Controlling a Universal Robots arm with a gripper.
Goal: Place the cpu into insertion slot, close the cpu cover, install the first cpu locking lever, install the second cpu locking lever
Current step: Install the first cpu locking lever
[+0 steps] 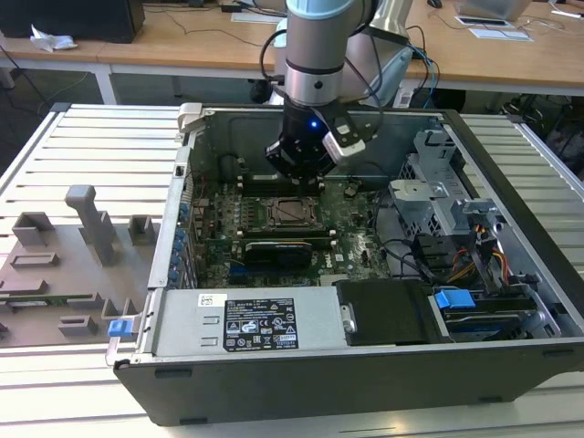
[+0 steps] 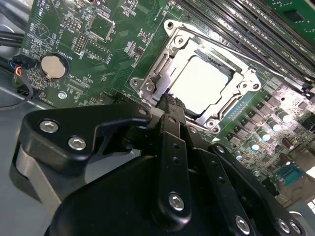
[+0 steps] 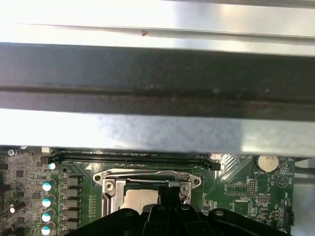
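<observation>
**Hand low over the CPU socket, cover down**

Open PC case (image 1: 365,365) sits on the slatted tabletop (image 1: 82,146); the arm (image 1: 315,55) reaches in from above. Green motherboard (image 2: 113,59) lies flat beneath the hand. Hand (image 2: 170,101) hangs just above the far edge of the insertion slot (image 2: 197,83), fingertips pinched together, nothing visibly between them; contact with the socket frame: cannot tell. The cpu cover (image 2: 165,64) lies flat over the slot, directly under and to the near side of the fingertips. The cpu (image 2: 199,86) sits in the slot, its bright metal top showing through the cover's window. Coin cell (image 2: 52,66) on the board, off to one side of the hand, well apart.
</observation>
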